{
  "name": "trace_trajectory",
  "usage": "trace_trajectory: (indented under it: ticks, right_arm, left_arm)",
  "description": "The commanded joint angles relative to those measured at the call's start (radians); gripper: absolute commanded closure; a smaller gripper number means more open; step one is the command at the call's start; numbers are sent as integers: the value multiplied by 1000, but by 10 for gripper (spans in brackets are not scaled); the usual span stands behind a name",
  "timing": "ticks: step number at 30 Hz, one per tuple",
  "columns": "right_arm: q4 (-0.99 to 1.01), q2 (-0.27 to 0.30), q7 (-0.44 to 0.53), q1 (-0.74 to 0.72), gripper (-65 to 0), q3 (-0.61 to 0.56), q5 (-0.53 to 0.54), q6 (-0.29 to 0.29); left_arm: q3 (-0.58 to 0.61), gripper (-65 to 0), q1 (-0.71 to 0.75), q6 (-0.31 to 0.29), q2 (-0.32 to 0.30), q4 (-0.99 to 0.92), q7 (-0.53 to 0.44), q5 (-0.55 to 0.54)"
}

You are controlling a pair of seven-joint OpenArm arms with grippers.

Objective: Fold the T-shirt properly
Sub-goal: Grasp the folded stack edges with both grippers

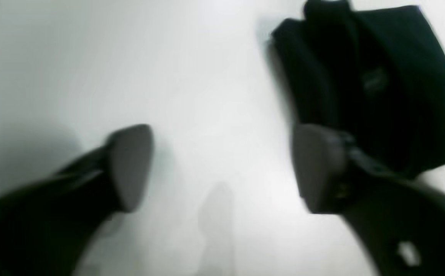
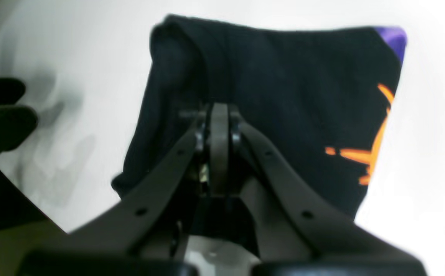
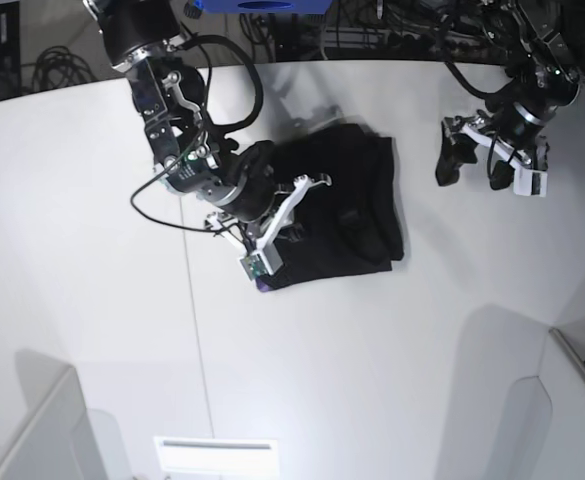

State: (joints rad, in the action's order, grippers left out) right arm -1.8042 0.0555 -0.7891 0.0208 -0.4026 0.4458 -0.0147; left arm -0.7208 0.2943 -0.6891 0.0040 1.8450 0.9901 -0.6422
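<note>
T-shirt (image 3: 337,210) first: it lies on the white table (image 3: 302,380) as a compact, roughly rectangular black bundle, folded several layers deep, toward the table's far middle. By the look of it the folding is nearly complete, so the main risk is undoing it. The right gripper (image 2: 218,115) is held high over the bundle with its fingers pressed together; the wrist view shows no gap between them, but whether a layer of cloth is pinched there I cannot tell. If fabric is caught, lifting the arm away could drag the top layer up and spill the stack open. The soft, limp knit would slide readily on the smooth tabletop, so a sideways pull could also skew the whole bundle.

One edge of the bundle is a thick rounded roll rather than a crisp crease, and it could spring loose if nudged. An orange and purple print (image 2: 376,142) peeks out along the opposite edge, and a small dark label (image 1: 376,81) shows on the top face.

The left gripper (image 1: 222,168) hovers beside the bundle, well clear of the right arm, its blunt matte grey fingers spread wide and holding nothing. A low sweep from there could catch the nearest corner.
</note>
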Motion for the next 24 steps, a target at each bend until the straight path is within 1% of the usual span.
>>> trace_trajectory:
  ticks: [1, 3, 6, 9, 11, 13, 15, 17, 20, 23, 24]
  right_arm:
    - [-22, -3, 21, -12, 0, 3, 11, 8]
    - [-22, 0, 21, 0, 0, 4, 11, 8]
    - [-22, 4, 21, 20, 0, 51, 11, 9]
    - [-22, 5, 21, 21, 0, 64, 11, 9]
    - [-22, 7, 21, 21, 0, 66, 11, 9]
    - [-22, 7, 20, 21, 0, 66, 11, 9]
    - [-22, 7, 20, 21, 0, 66, 11, 9]
    - [-22, 7, 20, 21, 0, 66, 11, 9]
    - [-22, 7, 20, 21, 0, 63, 11, 9]
    - [-22, 10, 20, 21, 0, 64, 11, 9]
    - [-22, 22, 20, 21, 0, 64, 11, 9]
  left_arm:
    - [-3, -634, -22, -9, 4, 18, -3, -21]
    - [-3, -627, -54, -9, 37, 18, 28, -21]
    - [-3, -624, -116, -9, 73, 15, 99, -14]
    - [-3, -624, -172, -9, 86, -31, 135, -11]
    - [0, -624, -198, -9, 87, -81, 135, -11]
    - [42, -624, -212, -9, 84, -133, 134, -11]
    - [96, -624, -214, 41, 83, -179, 129, -15]
    - [135, -624, -215, 75, 86, -213, 100, -18]
    - [198, -624, -215, 85, 87, -244, 42, -20]
    - [249, -624, -221, 87, 87, -284, 19, -20]
    - [266, -624, -232, 88, 87, -301, 11, -18]
